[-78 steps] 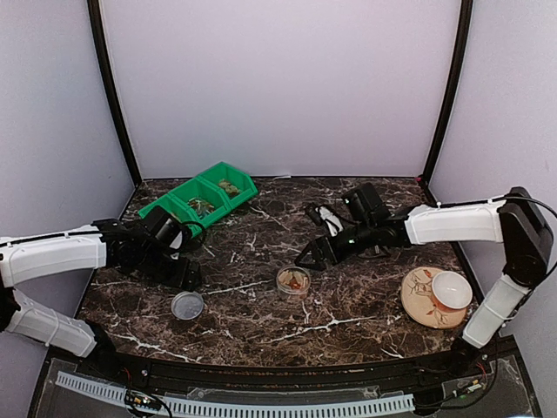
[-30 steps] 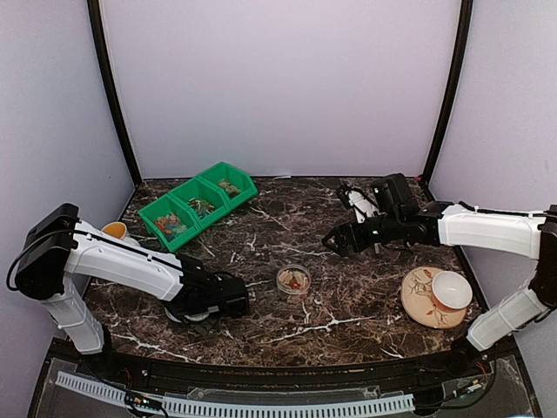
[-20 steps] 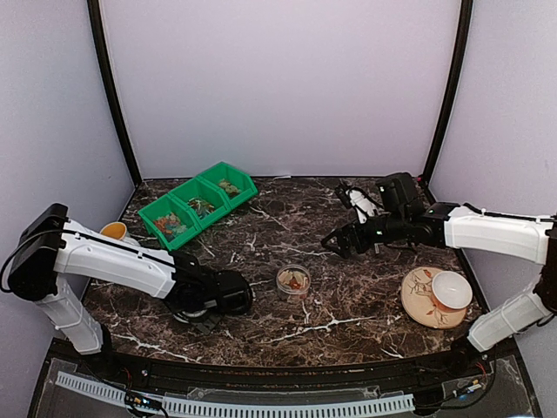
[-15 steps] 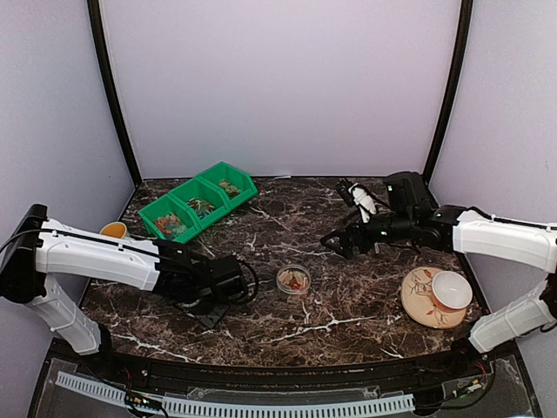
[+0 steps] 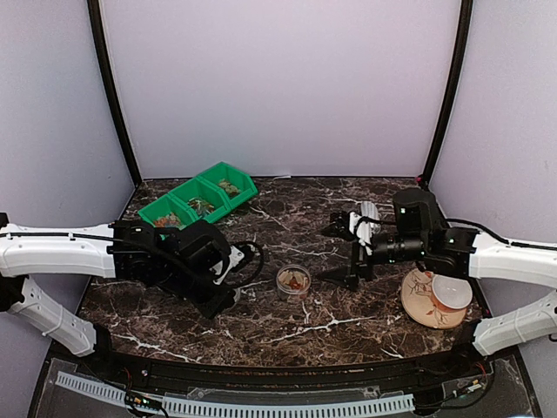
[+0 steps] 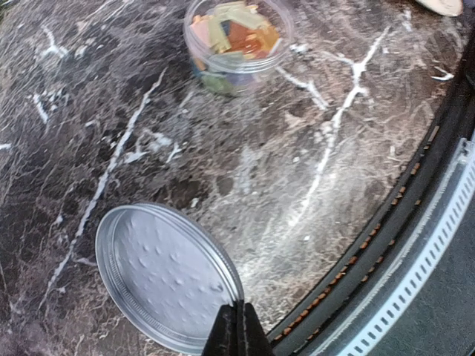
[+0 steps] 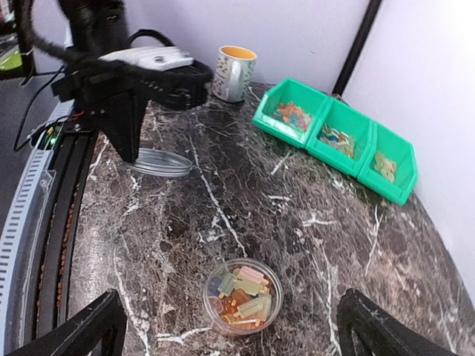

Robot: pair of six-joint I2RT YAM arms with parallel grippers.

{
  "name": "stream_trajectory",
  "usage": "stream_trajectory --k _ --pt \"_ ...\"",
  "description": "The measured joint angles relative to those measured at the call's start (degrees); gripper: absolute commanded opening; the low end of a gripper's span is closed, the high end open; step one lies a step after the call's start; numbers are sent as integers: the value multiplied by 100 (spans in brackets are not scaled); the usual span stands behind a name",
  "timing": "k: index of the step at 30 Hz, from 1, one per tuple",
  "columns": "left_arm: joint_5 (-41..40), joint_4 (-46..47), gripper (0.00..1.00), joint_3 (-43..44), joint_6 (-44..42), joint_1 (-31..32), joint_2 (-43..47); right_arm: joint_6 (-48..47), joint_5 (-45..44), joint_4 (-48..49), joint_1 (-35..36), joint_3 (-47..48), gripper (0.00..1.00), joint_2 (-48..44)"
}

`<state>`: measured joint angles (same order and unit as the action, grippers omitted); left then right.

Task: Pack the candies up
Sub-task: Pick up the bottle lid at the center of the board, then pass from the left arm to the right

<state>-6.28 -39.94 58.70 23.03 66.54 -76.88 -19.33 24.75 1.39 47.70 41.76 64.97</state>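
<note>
The small candies in mixed colours (image 5: pixel 294 279) fill a clear round plastic cup (image 6: pixel 219 78) at the middle of the dark marble table (image 5: pixel 278 326). Left of it in the top view, the left gripper (image 6: pixel 237 325) pinches the rim of a round metal lid (image 6: pixel 163 274), close to the table's near edge. The right gripper (image 5: pixel 341 252) hangs just right of the cup, fingers spread wide, gripping nothing. Open marble separates the cup from both. A green three-compartment plastic bin (image 7: pixel 315 152) sits at upper left.

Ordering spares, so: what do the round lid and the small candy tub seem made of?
The lid looks like thin metal, or silvered plastic: matt grey sheen, raised rim, small dimples. The tub looks like clear glossy plastic, possibly glass: the candies show through its wall.
</note>
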Motion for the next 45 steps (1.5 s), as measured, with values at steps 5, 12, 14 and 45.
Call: stream_trajectory --k 5,12,14,45 --pt "636 197 0 44 -214 0 205 -1222 87 -11 522 -4 99 -37" --pt "1427 529 0 42 -378 0 313 -2391 -151 -116 1296 87 95 249" --pt "1606 636 0 42 -407 2 374 -2601 -291 -160 1475 144 94 380" --pt "3167 1246 0 -149 -671 2 396 -3626 -804 -841 2411 1300 38 1567"
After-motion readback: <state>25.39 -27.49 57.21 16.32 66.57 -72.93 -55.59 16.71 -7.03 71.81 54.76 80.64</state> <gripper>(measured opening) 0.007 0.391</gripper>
